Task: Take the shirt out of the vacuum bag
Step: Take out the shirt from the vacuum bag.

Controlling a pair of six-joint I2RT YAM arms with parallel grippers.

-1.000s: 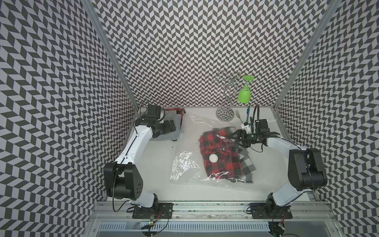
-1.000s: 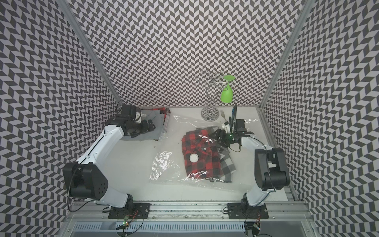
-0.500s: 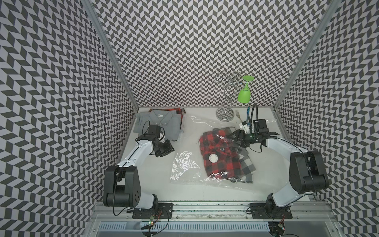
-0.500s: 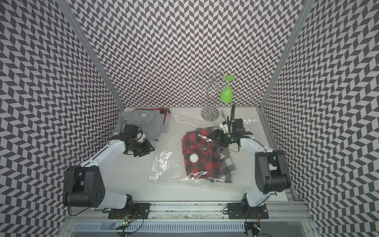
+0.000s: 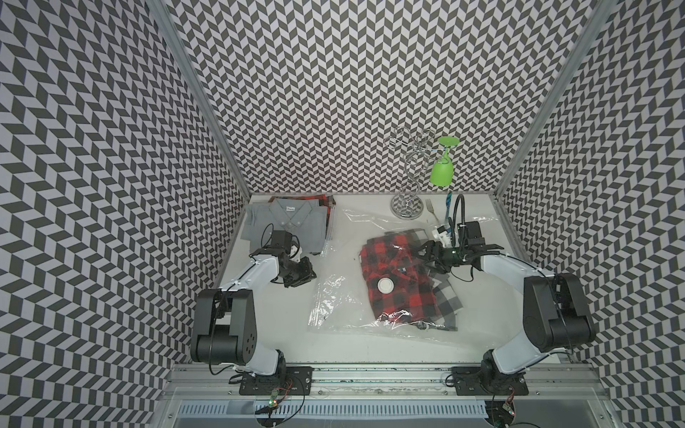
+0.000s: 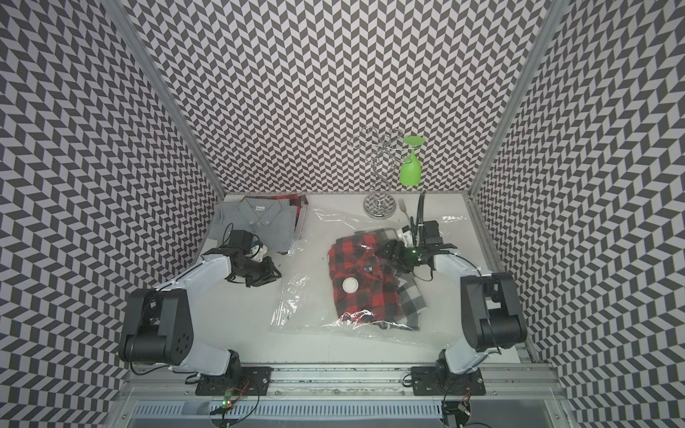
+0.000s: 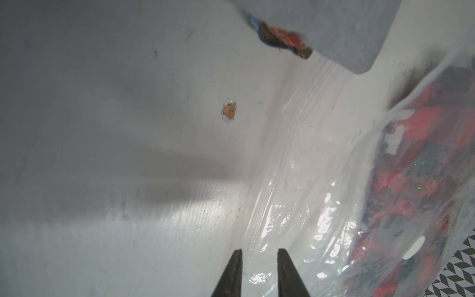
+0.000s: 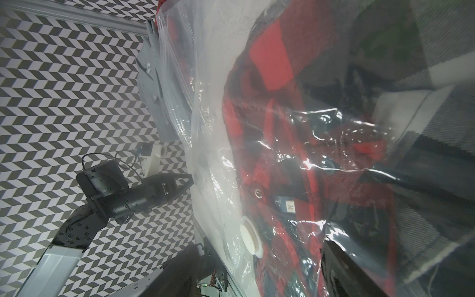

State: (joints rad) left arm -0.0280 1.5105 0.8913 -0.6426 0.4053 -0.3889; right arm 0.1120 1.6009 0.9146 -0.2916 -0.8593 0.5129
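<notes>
While the shirt (image 5: 407,311) lies folded inside the bag (image 5: 333,300), your right gripper (image 5: 423,255) sits over its collar end with the jaws spread wide. In the right wrist view the film creases just ahead of that gripper, and the shirt's tag (image 8: 288,205) shows through it. From no view can you tell whether those jaws pinch film or cloth, or only rest near it. The valve (image 5: 386,295) sits on the bag's face over the shirt, a little nearer the arm bases than the right gripper. A grey-check shirt (image 5: 446,302) lies with the red one, its edge showing on the right arm's side.

Your left gripper (image 5: 309,277) is low over the table (image 5: 370,355), tips aimed at the bag's edge and just short of it. In the left wrist view its fingers (image 7: 232,272) stand close together with a narrow strip of table between them, and they hold nothing; the film starts just beside one tip. Behind the left gripper, toward the back wall, a grey shirt (image 5: 293,226) lies folded.

Beyond the right gripper, by the back wall, a rack (image 5: 407,185) stands with a glass (image 5: 442,172) hung on it, and a fork (image 5: 430,205) lies beside its foot.
</notes>
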